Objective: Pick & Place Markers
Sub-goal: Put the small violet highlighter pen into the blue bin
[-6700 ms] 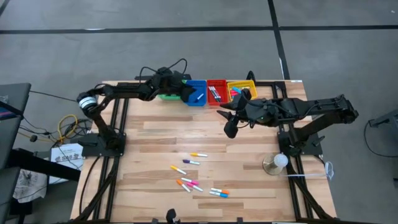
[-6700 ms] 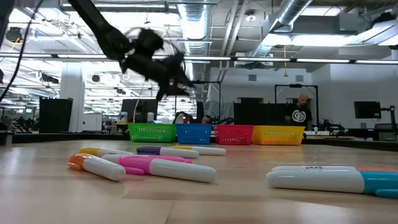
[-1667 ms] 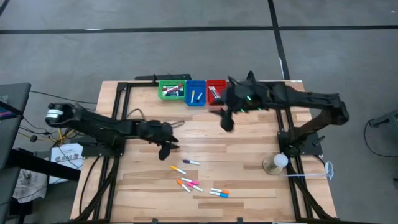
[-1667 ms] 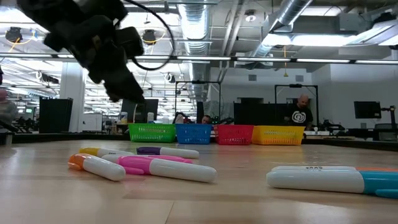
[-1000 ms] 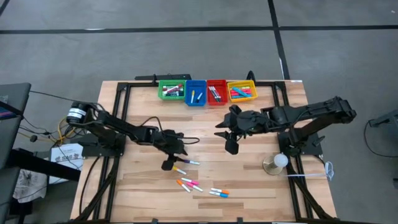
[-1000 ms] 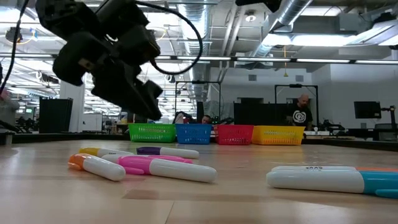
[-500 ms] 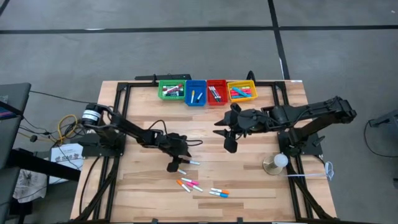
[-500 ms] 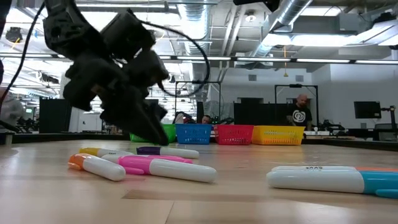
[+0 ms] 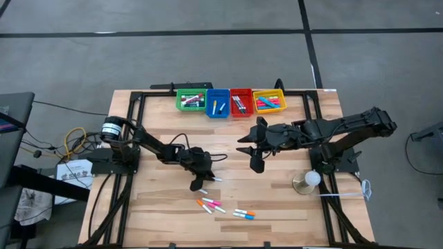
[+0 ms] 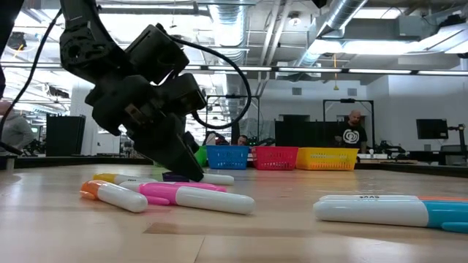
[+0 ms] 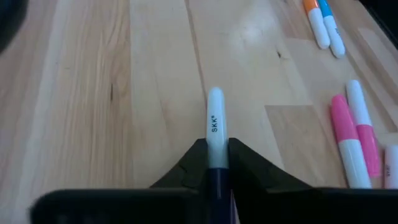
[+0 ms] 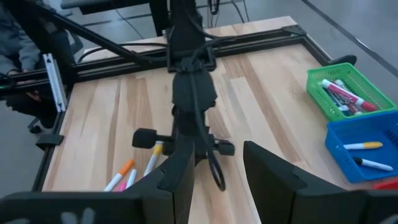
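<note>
Left end effector [image 9: 199, 181]: low at table [image 9: 277, 207] centre, pinching a white-and-purple marker [image 11: 214, 134] by its dark end, likely for lifting. Loose markers [image 9: 211, 205] lie at its five o'clock. Right end effector [image 9: 255, 163]: waiting at three o'clock, spread, empty. Bins [image 9: 229, 102]: twelve o'clock edge.

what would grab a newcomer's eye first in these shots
The dark left gripper is down on the wooden table, shut on a purple-and-white marker. Near it lie the loose pink, orange and blue markers. Along the far edge stands a row of green, blue, red and yellow plastic bins. The right gripper hangs mid-table.
</note>
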### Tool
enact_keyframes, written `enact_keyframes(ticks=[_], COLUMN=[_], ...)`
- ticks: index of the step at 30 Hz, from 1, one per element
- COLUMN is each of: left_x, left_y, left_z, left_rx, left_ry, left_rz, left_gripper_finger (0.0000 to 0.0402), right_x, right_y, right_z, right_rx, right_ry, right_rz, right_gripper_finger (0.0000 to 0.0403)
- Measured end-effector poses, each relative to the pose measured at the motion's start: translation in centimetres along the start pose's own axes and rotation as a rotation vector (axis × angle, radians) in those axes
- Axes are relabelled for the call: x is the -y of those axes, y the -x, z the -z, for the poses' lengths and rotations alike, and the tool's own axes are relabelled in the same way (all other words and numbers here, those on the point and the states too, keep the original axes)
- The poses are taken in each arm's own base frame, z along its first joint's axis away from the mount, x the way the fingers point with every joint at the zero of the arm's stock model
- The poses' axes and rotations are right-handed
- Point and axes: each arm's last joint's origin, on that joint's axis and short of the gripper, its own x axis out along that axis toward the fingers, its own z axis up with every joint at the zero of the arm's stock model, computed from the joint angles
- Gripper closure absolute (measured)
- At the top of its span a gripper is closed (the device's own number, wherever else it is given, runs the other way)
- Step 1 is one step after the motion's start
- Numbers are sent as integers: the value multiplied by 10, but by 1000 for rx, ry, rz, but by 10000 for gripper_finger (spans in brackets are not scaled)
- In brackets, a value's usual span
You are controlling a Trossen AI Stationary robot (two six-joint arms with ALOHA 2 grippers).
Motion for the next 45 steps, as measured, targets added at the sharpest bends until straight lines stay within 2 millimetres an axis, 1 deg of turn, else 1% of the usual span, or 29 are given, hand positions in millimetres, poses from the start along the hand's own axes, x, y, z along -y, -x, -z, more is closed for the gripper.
enact_keyframes(ticks=[1, 2, 6, 8, 12, 15, 17, 19, 22, 25, 30, 33, 35, 37, 40, 45], left_x=[0, 0, -3, -5, -7, -16, -25, -37, -62, -91, -133, -154, -165, -173, -182, -188], left_y=[1, 2, 11, 20, 45, 69, 88, 106, 130, 144, 149, 144, 139, 135, 135, 133], left_z=[0, -1, -7, -14, -41, -57, -67, -73, -80, -84, -94, -99, -99, -96, -90, -84], left_rx=[0, 1, 18, 55, 215, 342, 456, 549, 637, 660, 661, 641, 621, 609, 603, 584], left_ry=[4, 13, 70, 94, 113, 184, 263, 333, 386, 422, 459, 468, 480, 514, 554, 577], left_rz=[0, 1, -17, -39, -144, -317, -466, -589, -686, -704, -714, -705, -710, -716, -732, -747], left_gripper_finger=[364, 365, 365, 362, 360, 361, 356, 352, 350, 353, 353, 352, 352, 352, 351, 344], right_x=[-1, -2, -2, -2, -2, -1, 0, 3, 10, 22, 46, 62, 71, 81, 90, 94], right_y=[0, 0, 1, 1, 0, 0, 0, -1, -2, -4, -8, -8, -9, -9, -9, -9], right_z=[0, 0, 0, 0, 1, 0, 0, 0, -2, -3, -6, -8, -9, -9, -9, -7], right_rx=[0, -1, 1, 1, 0, 0, 0, 1, 2, -3, -12, -18, -22, -24, -34, -56], right_ry=[2, 4, 5, 5, 7, 16, 31, 48, 79, 101, 115, 121, 121, 106, 88, 84], right_rz=[-3, -5, -3, -2, -2, 2, 6, 17, 53, 94, 168, 214, 243, 268, 296, 294], right_gripper_finger=[275, 275, 276, 276, 276, 274, 274, 274, 275, 275, 274, 274, 274, 274, 274, 274])
